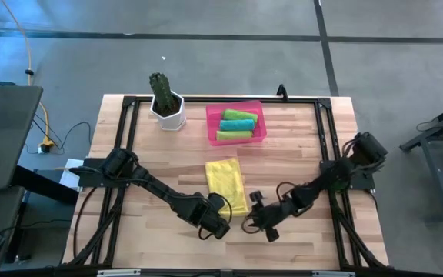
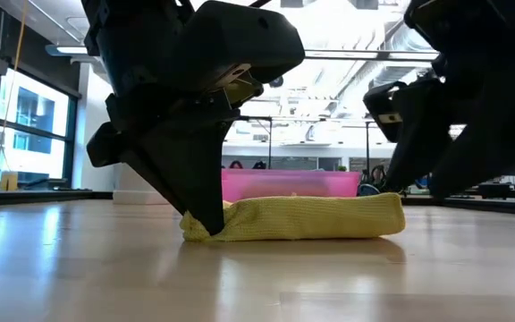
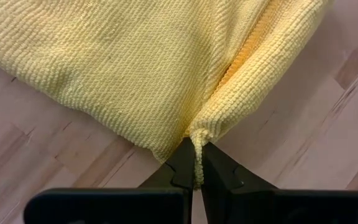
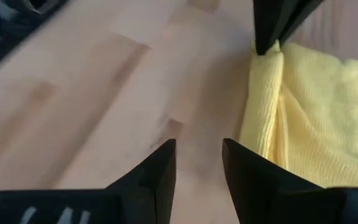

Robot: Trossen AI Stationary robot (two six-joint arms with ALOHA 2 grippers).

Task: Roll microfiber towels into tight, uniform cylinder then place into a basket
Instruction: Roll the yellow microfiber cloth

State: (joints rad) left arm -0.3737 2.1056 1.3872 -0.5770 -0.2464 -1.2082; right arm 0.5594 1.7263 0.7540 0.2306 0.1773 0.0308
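Note:
The yellow towel (image 1: pixel 225 183) lies folded flat on the table, near the middle. My left gripper (image 1: pixel 228 214) is at the towel's near edge and is shut on it (image 3: pixel 196 163). My right gripper (image 1: pixel 251 225) is just right of the left gripper, low over the bare wood beside the towel's near end, open and empty (image 4: pixel 199 163). The pink basket (image 1: pixel 211 127) stands at the far middle. It holds two lime green rolled towels (image 1: pixel 238 115) and a teal one (image 1: pixel 237 125) between them. My left gripper pinches a bunched bit of the yellow towel's near edge (image 3: pixel 196 138), at a corner, between its two fingers (image 3: pixel 182 163). The fingers come from above, slanting down (image 2: pixel 206 215). The rest of the towel lies on the table.
A white pot with a green cactus (image 1: pixel 166 104) stands at the far left, beside the basket. A black frame (image 1: pixel 129 104) runs around the table top. Bare wood lies left and right of the yellow towel.

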